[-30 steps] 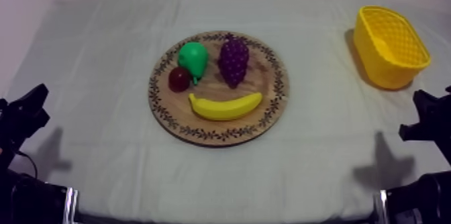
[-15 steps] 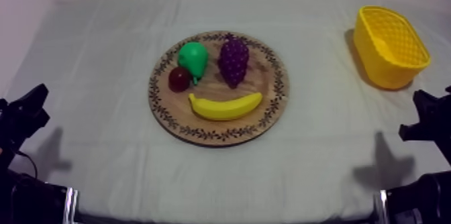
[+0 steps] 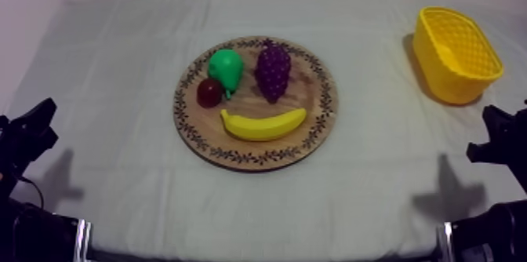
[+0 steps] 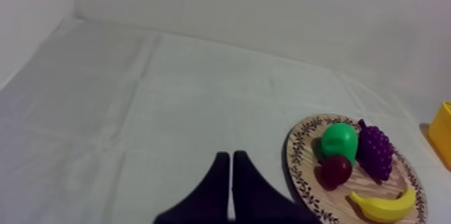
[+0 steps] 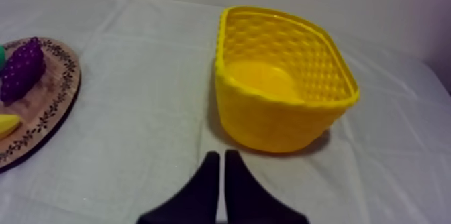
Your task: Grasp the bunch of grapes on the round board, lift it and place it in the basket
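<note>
Nothing has moved since the earlier frames: both arms sit low at the near corners of the table (image 3: 118, 155), and the fruit lies as it did. Our left gripper (image 4: 231, 156) and right gripper (image 5: 222, 154) each have their fingers pressed together into a narrow wedge, holding nothing. The bunch of grapes (image 3: 273, 71) lies on the wooden board (image 3: 314, 128) at the table's middle, toward the board's far rim, just beside the green pear (image 3: 226, 67); the banana (image 3: 263, 124) lies toward its near rim. The yellow basket (image 3: 439, 77) stands near the far right corner, well apart from the board. We judge the reach not yet begun, and the right arm the better placed. We should spread the fingers first, descend from above, and close across the bunch's broad upper part, clear of pear and banana. The grapes look knobbly, tapering and smooth, so they may slip. The basket's lattice-patterned walls look light, so release from above its open top.
</note>
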You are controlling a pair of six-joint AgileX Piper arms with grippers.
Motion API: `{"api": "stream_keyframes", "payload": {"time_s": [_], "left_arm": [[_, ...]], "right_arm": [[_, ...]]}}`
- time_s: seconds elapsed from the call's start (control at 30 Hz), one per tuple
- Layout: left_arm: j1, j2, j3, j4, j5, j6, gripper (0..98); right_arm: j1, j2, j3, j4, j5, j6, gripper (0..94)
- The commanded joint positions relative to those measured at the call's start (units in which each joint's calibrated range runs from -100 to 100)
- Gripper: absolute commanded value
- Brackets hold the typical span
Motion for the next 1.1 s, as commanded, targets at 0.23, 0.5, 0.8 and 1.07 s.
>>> {"api": "stream_keyframes", "payload": {"time_s": [0.23,0.5,0.8,1.07], "left_arm": [[-0.02,0.00,-0.02,0.01,0.00,0.00,0.1],[-0.02,0.00,-0.02,0.01,0.00,0.00,0.1],[-0.02,0.00,-0.02,0.01,0.00,0.01,0.1],[-0.02,0.00,-0.02,0.01,0.00,0.02,0.1]], "right_arm": [[-0.24,1.49,-0.32,1.27,-0.42,-0.73,0.4],[-2.04,9.83,-7.34,5.72,-1.37,-4.31,0.4],[-5.93,25.87,-25.19,9.19,4.81,-8.45,0.4],[-10.26,40.02,-41.00,11.90,11.45,-12.30,0.4]]}}
